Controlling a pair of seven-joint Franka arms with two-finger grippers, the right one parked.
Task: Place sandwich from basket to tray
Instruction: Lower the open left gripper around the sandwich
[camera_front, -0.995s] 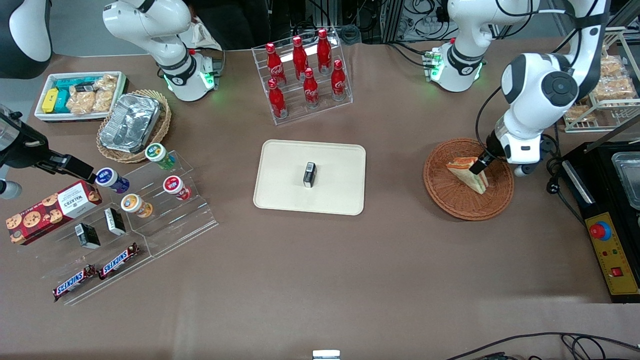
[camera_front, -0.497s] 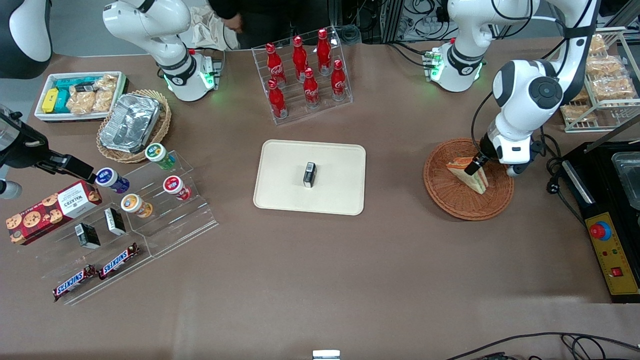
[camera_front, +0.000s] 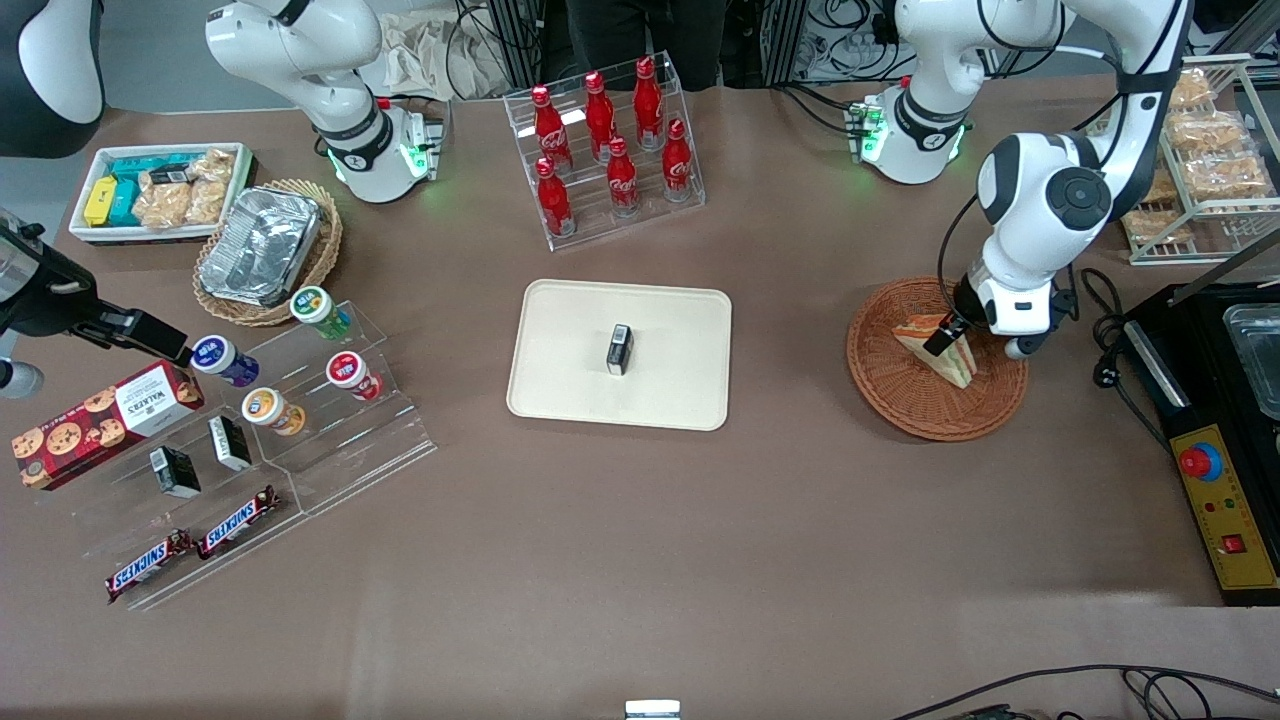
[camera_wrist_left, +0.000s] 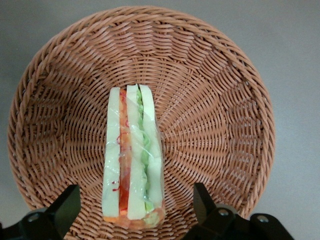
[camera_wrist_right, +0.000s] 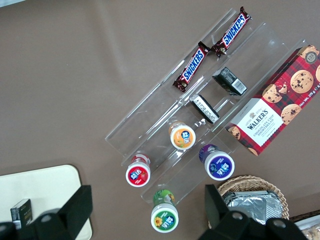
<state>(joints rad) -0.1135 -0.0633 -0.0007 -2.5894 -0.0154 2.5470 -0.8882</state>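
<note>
The sandwich, a wrapped wedge with red, orange and green layers, lies in the reddish-brown wicker basket toward the working arm's end of the table. My gripper hangs well above it, open, with one finger on each side of the sandwich's wide end and a gap to each. The cream tray lies mid-table, toward the parked arm from the basket, with a small black box on it.
A clear rack of red cola bottles stands farther from the front camera than the tray. A black machine with a red button sits beside the basket at the table's end. A wire rack of bagged snacks is above it.
My gripper has moved down over the basket, now sitting over the sandwich's wide end. The sandwich has not moved.
</note>
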